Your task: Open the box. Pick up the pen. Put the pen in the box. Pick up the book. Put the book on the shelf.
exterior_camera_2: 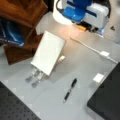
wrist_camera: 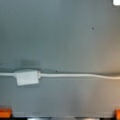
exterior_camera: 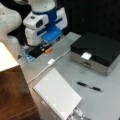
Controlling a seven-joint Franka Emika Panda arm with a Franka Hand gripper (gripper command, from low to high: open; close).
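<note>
- You see the box at a front view's right, lid down: flat black top, silver-grey metal side, small white latch tab on its front edge. In a front view only its black corner shows, at bottom right.
- The pen lies flat on the grey table just in front of the box, apart from it: slim, black, with a thin silvery middle. In a front view it lies slanted between box and book.
- The book is white and finely dotted, its spiral binding along one long edge. It lies near the pen without touching it, beside the shelf.
- The shelf is dark reddish-brown wood with a pale cream top board.
- A white cable with a small block on it runs across the table between book and arm.
- The gripper hangs high over the table by that cable, well away from box, pen and book, holding nothing. The wrist view shows orange fingertips at both bottom corners, so the jaws stand wide.
</note>
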